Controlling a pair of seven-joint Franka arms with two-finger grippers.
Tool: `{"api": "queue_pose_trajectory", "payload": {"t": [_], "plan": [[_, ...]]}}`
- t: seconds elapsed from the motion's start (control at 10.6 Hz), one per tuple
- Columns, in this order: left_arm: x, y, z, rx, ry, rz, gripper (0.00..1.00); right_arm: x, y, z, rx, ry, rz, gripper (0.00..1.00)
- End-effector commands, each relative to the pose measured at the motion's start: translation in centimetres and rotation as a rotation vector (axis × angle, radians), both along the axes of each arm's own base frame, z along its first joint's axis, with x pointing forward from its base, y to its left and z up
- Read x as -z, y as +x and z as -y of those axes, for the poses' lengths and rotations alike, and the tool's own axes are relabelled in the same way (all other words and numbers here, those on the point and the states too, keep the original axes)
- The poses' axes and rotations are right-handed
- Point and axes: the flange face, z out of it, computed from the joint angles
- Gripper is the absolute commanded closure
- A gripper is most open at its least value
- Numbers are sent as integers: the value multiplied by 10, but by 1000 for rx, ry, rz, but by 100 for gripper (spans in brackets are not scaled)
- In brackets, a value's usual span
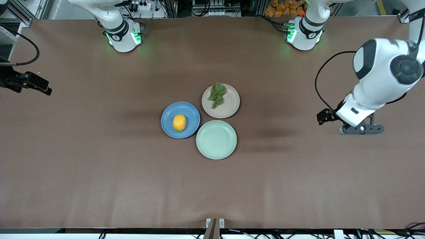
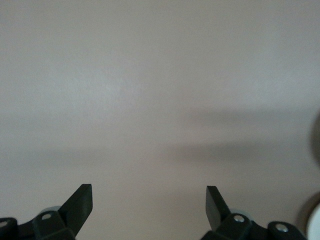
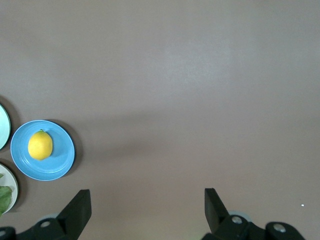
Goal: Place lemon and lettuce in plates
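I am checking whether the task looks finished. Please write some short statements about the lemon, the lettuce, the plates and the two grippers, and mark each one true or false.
1. The lemon lies on the blue plate. True.
2. The lettuce lies on the mint-green plate. False: it lies on the beige-pink plate; the mint-green one holds nothing.
3. The left gripper is open and holds nothing. True.
4. The right gripper is shut on the lemon. False: it is open over bare table, toward the right arm's end.
5. The mint-green plate is nearest to the front camera. True.
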Motion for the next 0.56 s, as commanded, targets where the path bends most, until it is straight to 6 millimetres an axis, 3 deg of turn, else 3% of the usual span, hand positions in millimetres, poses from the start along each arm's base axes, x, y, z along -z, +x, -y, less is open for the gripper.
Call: {"api": "queue_pose_trajectory", "payload": {"t": [0.0, 0.47], "plan": [[-41, -7, -1, -1, -46, 58, 0, -2, -2, 1, 16, 6, -8, 0], [-116, -25, -8, 82, -17, -9, 0, -2, -2, 1, 20, 4, -7, 0]]}}
